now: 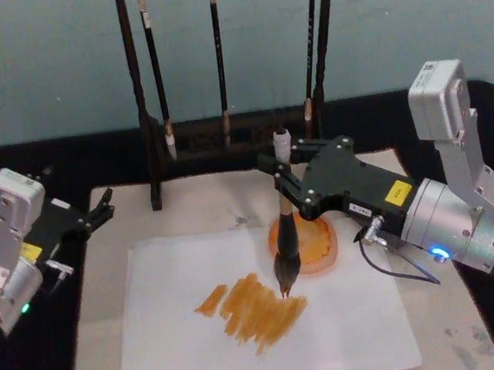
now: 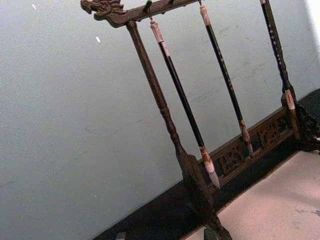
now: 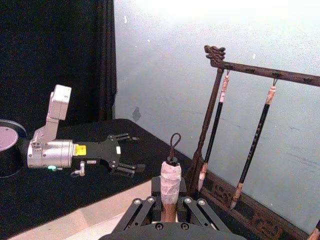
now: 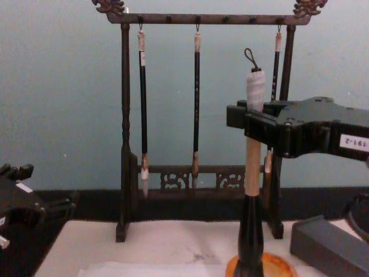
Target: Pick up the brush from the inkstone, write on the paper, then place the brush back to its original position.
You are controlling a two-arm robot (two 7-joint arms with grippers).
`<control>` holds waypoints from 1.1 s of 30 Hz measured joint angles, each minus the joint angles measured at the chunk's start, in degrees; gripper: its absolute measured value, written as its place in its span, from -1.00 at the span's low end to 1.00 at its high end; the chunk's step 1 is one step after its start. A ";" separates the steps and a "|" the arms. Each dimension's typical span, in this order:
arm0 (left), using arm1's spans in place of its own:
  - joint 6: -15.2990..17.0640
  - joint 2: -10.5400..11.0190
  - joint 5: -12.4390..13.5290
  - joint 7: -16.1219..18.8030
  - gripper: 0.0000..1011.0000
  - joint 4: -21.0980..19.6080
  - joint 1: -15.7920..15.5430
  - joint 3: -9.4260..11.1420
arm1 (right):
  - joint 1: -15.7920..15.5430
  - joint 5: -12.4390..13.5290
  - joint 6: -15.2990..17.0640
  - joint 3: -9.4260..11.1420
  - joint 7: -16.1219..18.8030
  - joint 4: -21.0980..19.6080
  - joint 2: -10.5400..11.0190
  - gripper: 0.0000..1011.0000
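The brush [image 1: 285, 234] stands upright with its pale handle clamped in my right gripper [image 1: 282, 180], which is shut on it. Its dark bristle tip touches the white paper [image 1: 349, 333] at the right end of a patch of orange-brown strokes [image 1: 254, 307]. Just behind the bristles lies the round orange inkstone [image 1: 316, 246]. From the chest, the brush [image 4: 252, 167] hangs below my right gripper [image 4: 253, 124] over the inkstone [image 4: 275, 266]. The right wrist view looks across at the brush's white-wrapped top [image 3: 170, 184]. My left gripper [image 1: 102, 209] rests open at the table's left, away from the paper.
A dark wooden rack [image 1: 225, 139] with three thin black-handled brushes [image 4: 196, 104] stands behind the paper. The paper lies on a cream mat [image 1: 96, 339]. A grey box [image 4: 328, 245] sits at the right. The left wrist view faces the rack [image 2: 165, 115].
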 joint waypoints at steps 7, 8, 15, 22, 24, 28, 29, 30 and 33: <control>0.00 0.00 0.00 0.00 1.00 0.00 0.00 0.00 | 0.00 0.00 -0.01 0.00 0.00 0.00 0.00 -0.68; 0.00 0.00 0.00 0.00 1.00 0.00 0.00 0.00 | 0.00 0.00 0.00 0.00 0.00 0.00 0.00 -0.68; 0.00 0.00 0.00 0.00 1.00 0.00 0.00 0.00 | -0.33 0.51 -0.01 0.41 0.09 -0.12 0.18 -0.68; 0.00 0.00 0.00 0.00 1.00 0.00 0.00 0.00 | -1.18 5.25 -0.04 3.18 0.54 0.28 0.65 -0.68; 0.00 0.00 0.00 0.00 1.00 0.00 0.00 0.00 | -1.00 6.66 -0.03 3.83 0.74 0.81 0.44 -0.68; 0.00 0.00 0.00 0.00 1.00 0.00 0.00 0.00 | -0.16 10.90 -0.01 5.25 1.37 2.55 -0.36 -0.68; 0.00 0.00 0.00 0.00 1.00 0.00 0.00 0.00 | 0.25 12.85 0.00 5.88 1.77 3.44 -0.79 -0.68; 0.00 0.00 0.00 0.00 1.00 0.00 0.00 0.00 | 0.43 13.80 0.01 6.19 1.93 3.87 -1.03 -0.68; 0.00 0.00 0.00 0.00 1.00 0.00 0.00 0.00 | 0.95 17.74 0.20 7.34 2.49 5.70 -2.03 -0.68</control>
